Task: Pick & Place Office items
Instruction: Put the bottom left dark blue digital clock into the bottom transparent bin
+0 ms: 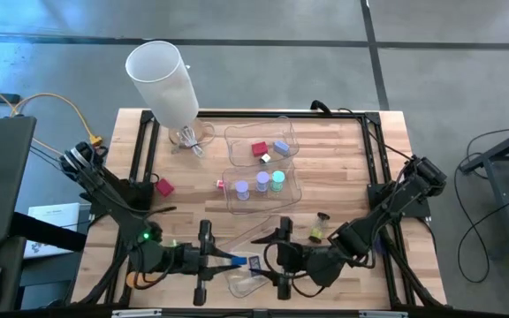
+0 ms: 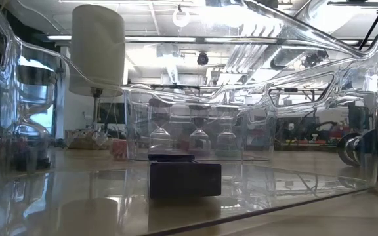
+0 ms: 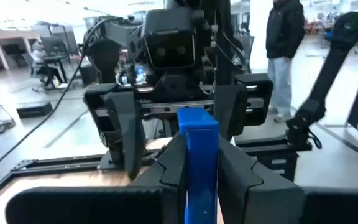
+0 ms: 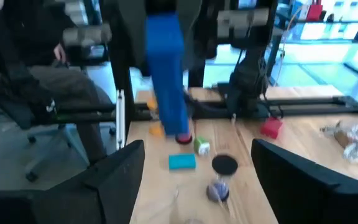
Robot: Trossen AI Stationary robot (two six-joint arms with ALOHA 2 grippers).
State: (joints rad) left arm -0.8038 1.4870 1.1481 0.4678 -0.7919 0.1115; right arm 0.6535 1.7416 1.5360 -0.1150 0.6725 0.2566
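Note:
My left gripper [image 1: 226, 261] is near the table's front edge, level and pointing toward the right edge, shut on a flat blue rectangle [image 3: 197, 149]. My right gripper [image 1: 272, 257] faces it from the right, open, with its fingers [image 3: 124, 134] a short way beyond the blue piece's free end [image 4: 169, 93] and nothing between them. Below them a small dark rectangle [image 1: 254, 262] lies in a clear tray [image 1: 244, 283]. In the right wrist view a teal rectangle [image 4: 182, 162], a black cylinder [image 4: 224, 164], a lilac cylinder [image 4: 217, 190] and a red block [image 4: 270, 129] lie on the table. My left gripper pinches the blue rectangle's two flat faces [image 3: 196, 186] between its two fingers. The fingers come in level from the table's left and lie along the piece. It stands on edge, lifted clear of the table, and its free end sticks out past the fingertips toward the right gripper.
Two clear trays stand mid-table: the farther one [image 1: 263, 134] holds red and blue blocks, the nearer one [image 1: 292, 181] lilac and teal cylinders. A red block [image 1: 163, 186] lies at the left. A white lamp shade [image 1: 162, 78] stands far left. A person [image 3: 284, 50] stands beyond the table.

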